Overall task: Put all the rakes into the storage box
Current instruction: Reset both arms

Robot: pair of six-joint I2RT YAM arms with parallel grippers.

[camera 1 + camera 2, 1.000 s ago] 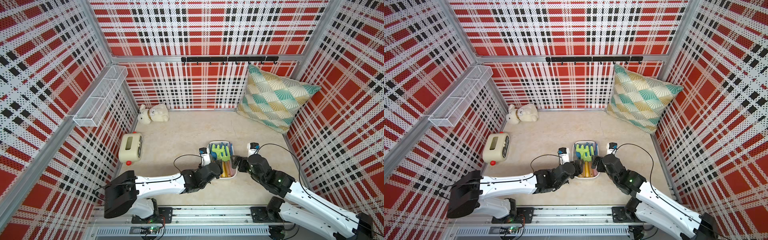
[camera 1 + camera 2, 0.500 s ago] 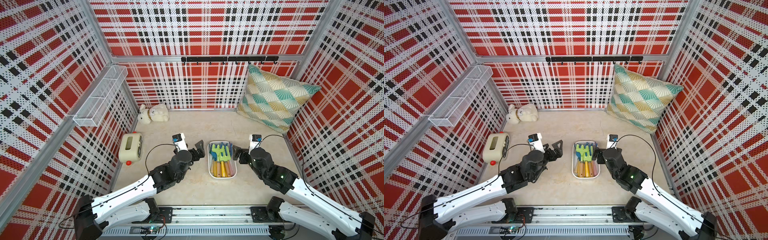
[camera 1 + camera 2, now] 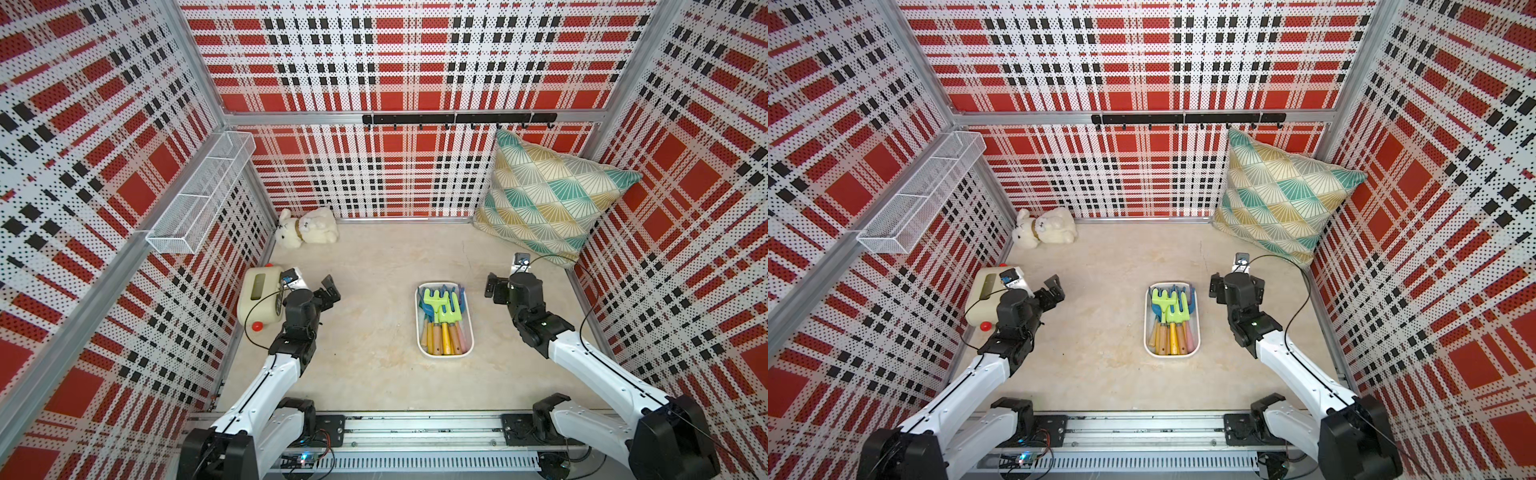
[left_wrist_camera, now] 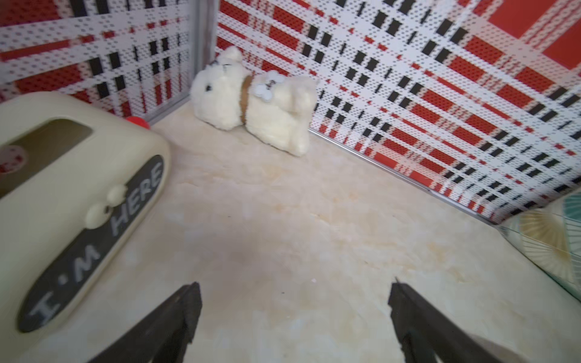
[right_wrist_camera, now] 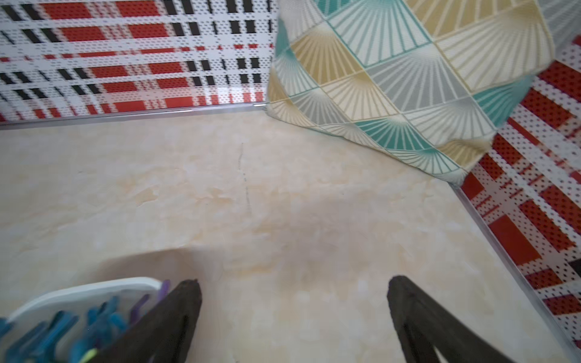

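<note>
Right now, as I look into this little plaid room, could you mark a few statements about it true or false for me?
1. A green rake lies inside the storage box. True.
2. The left gripper is holding a rake. False: it is open and empty, near the cream toy.
3. The pillow leans in the far corner on the right arm's side. True.
4. The plush dog sits in the wire basket. False: it lies on the floor in the far corner; the basket hangs on the wall.
5. The right gripper is shut. False: its jaws stand wide apart with nothing between them.
</note>
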